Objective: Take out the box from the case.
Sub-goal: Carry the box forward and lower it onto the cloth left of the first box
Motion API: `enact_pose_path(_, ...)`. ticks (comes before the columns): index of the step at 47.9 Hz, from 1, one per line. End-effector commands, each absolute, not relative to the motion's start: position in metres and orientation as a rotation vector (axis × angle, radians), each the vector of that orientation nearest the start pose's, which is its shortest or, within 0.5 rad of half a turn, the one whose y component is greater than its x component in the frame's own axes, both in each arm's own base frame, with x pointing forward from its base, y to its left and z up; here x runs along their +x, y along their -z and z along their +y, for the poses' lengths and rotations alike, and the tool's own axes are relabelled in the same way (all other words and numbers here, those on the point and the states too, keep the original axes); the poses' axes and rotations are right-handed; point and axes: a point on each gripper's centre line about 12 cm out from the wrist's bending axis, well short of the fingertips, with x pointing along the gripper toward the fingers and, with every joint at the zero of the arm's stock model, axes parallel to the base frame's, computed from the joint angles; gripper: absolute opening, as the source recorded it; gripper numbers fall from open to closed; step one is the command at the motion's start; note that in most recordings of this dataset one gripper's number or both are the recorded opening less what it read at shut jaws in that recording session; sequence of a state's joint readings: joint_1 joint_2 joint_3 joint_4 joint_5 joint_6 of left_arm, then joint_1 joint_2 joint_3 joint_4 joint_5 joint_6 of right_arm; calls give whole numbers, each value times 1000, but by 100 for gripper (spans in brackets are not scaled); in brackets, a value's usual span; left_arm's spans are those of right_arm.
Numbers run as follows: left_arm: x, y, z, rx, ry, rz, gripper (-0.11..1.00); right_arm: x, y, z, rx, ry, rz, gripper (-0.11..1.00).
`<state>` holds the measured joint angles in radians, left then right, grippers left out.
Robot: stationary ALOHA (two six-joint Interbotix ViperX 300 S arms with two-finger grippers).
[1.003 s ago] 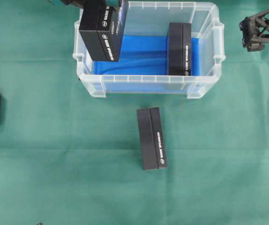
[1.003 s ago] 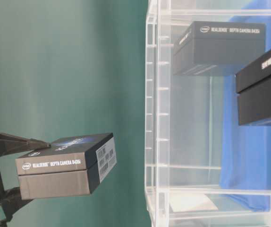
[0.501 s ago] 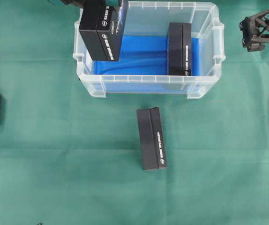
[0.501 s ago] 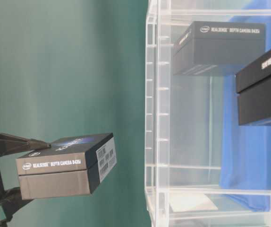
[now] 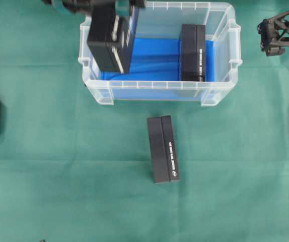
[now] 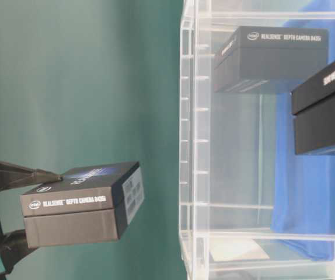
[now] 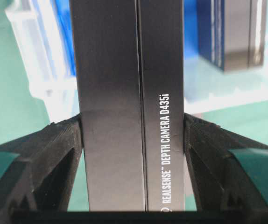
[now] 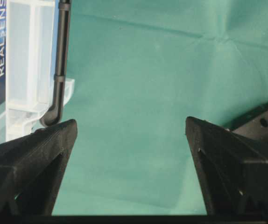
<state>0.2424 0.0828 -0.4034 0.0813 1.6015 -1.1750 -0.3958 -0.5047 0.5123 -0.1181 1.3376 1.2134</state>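
My left gripper (image 7: 132, 140) clamped on a box (image 7: 129, 93), held aloft, my right gripper (image 8: 131, 135) spread wide, holding nothing

Green cloth (image 5: 59, 166) covers table, w/ creases; blue cloth (image 5: 154, 58) lining bin bottom.

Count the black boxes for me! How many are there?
3. One black box is held up by the left gripper over the case's left end, one stands inside the case on the right, one lies on the green cloth outside.
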Motion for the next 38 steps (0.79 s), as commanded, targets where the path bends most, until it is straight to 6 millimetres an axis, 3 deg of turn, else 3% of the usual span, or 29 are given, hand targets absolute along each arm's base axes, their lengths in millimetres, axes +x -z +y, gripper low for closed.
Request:
enact_pose_path(1, 378, -423, 86, -1104, -956, 929, 62, 210, -307, -103, 1156, 1178, 917, 92)
enact_pose_path(38, 374, -406, -64, -1239, -959, 988, 62, 210, -308, -102, 1136, 1161, 931, 92)
